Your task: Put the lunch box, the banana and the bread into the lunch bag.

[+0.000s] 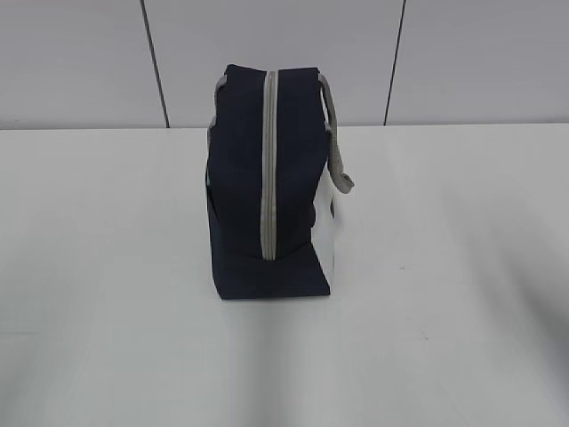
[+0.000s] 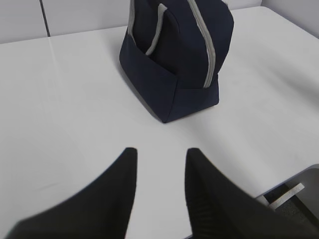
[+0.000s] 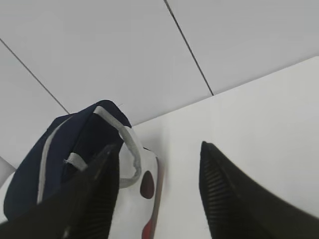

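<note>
The lunch bag (image 1: 240, 178) stands upright at the middle of the white table, navy with a grey zipper (image 1: 269, 169) running over its top and down the near end; the zipper looks closed. Its grey handle (image 1: 336, 133) hangs on the right side. The lunch box, the banana and the bread are out of view. Neither arm shows in the exterior view. My left gripper (image 2: 162, 150) is open over bare table, well short of the lunch bag (image 2: 174, 59). My right gripper (image 3: 158, 146) is open and empty, with the lunch bag (image 3: 75, 134) beside its left finger.
The bag's right face is a white panel (image 3: 149, 199) with dark and red marks. A panelled grey wall (image 1: 444, 53) rises behind the table. The table's edge (image 2: 279, 186) shows at the lower right of the left wrist view, with dark equipment beyond it.
</note>
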Robot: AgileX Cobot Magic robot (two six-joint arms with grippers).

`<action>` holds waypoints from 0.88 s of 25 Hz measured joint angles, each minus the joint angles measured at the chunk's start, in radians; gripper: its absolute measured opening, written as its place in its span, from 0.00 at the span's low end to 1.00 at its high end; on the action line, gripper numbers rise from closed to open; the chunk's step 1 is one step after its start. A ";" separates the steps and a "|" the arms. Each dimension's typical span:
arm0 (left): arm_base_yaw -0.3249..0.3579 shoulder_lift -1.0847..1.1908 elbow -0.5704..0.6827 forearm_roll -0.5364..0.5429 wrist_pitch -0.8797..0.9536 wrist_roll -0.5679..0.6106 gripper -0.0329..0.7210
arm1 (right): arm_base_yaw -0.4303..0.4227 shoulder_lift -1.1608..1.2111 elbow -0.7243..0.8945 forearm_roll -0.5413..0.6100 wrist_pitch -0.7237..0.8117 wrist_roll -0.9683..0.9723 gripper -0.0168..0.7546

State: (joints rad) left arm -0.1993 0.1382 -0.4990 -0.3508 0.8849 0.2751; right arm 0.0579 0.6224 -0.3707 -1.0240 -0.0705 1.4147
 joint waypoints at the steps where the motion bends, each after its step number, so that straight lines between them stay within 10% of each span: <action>1: 0.000 0.000 0.000 0.000 0.000 0.000 0.38 | 0.015 0.002 0.000 0.082 0.023 -0.107 0.52; 11: 0.000 0.000 0.000 0.000 0.000 0.000 0.38 | 0.133 0.002 -0.038 0.955 0.411 -1.126 0.52; 22: 0.000 0.000 0.000 0.000 0.000 0.000 0.36 | 0.142 -0.190 -0.174 1.126 0.994 -1.518 0.52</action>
State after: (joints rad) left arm -0.1993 0.1382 -0.4990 -0.3508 0.8849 0.2751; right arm 0.2001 0.4319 -0.5447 0.1016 0.9231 -0.1036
